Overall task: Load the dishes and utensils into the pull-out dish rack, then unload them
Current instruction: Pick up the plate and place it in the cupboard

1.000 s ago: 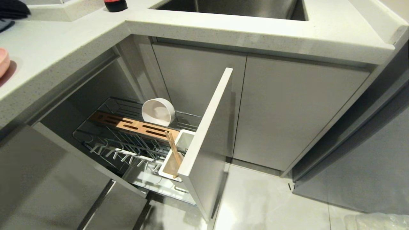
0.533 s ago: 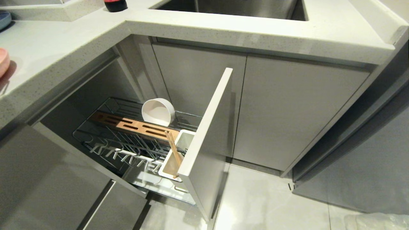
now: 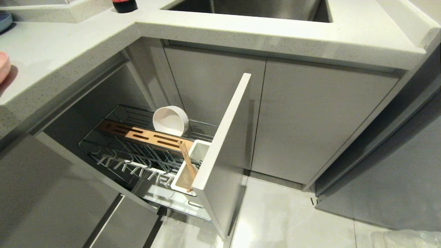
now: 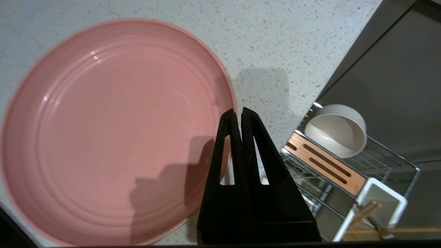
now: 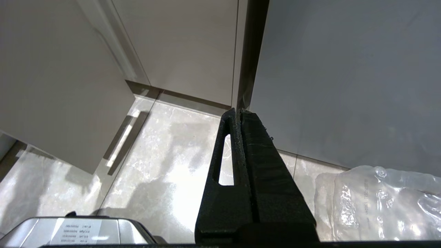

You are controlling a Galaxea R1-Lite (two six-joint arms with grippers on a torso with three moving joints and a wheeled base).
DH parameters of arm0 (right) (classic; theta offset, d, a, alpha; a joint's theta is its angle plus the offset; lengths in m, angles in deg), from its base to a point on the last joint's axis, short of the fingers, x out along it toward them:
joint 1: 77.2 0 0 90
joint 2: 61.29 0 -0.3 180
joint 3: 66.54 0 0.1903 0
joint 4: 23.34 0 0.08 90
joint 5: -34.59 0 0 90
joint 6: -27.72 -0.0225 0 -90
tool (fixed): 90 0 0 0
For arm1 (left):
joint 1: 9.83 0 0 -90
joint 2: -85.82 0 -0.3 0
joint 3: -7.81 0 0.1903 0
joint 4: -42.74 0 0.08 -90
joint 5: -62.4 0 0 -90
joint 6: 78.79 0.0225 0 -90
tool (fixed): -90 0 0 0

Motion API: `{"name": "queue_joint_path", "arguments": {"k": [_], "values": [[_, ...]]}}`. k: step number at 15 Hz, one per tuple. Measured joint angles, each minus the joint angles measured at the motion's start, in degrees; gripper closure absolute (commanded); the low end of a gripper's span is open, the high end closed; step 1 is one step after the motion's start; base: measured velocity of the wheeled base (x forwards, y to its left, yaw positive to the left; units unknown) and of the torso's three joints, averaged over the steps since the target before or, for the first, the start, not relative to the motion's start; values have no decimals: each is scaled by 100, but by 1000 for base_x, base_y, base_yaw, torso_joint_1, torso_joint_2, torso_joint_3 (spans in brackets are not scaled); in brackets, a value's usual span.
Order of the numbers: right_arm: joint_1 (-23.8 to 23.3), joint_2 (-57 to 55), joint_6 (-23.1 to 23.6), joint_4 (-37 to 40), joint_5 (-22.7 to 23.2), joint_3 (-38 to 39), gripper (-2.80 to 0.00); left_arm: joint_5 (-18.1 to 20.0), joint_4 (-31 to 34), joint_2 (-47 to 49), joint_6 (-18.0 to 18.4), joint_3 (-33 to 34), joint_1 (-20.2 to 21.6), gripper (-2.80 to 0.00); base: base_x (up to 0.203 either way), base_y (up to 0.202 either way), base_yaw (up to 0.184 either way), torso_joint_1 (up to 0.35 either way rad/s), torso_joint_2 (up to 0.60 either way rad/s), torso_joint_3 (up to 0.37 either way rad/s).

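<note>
Jaws pressed together, left gripper [image 4: 240,111] above pink plate [image 4: 113,131] rim: spread them, pinch rim squarely, you lift level.

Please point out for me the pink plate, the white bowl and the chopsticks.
pink plate [image 4: 113,131]: left wrist view, middle of its inner face.
white bowl [image 3: 170,120]: head view, its inside, on edge in the rack.
chopsticks [image 3: 187,160]: head view, mid-shaft, leaning in the white cup.

The plate [image 4: 113,131] lies on the counter [image 3: 69,51]; bowl [image 3: 170,120] and chopsticks [image 3: 187,162] sit in the rack [image 3: 113,151] below.
</note>
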Motion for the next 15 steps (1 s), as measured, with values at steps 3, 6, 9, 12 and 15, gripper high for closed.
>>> {"name": "queue_joint_path", "arguments": {"k": [3, 6, 9, 12, 15], "values": [[0, 39, -2, 2, 0, 0, 0, -142, 9, 13, -45, 7, 158, -280, 0, 0, 0, 0, 0, 0], [0, 48, 0, 0, 0, 0, 0, -128, 69, 27, -128, 13, 219, -280, 0, 0, 0, 0, 0, 0], [0, 50, -2, 2, 0, 0, 0, -147, 74, 84, -223, 13, 236, -280, 0, 0, 0, 0, 0, 0], [0, 50, -1, 0, 0, 0, 0, -236, 77, 244, -246, 28, 237, -280, 0, 0, 0, 0, 0, 0], [0, 50, -2, 2, 0, 0, 0, -427, 77, 453, -352, 39, 238, -280, 0, 0, 0, 0, 0, 0]]}}
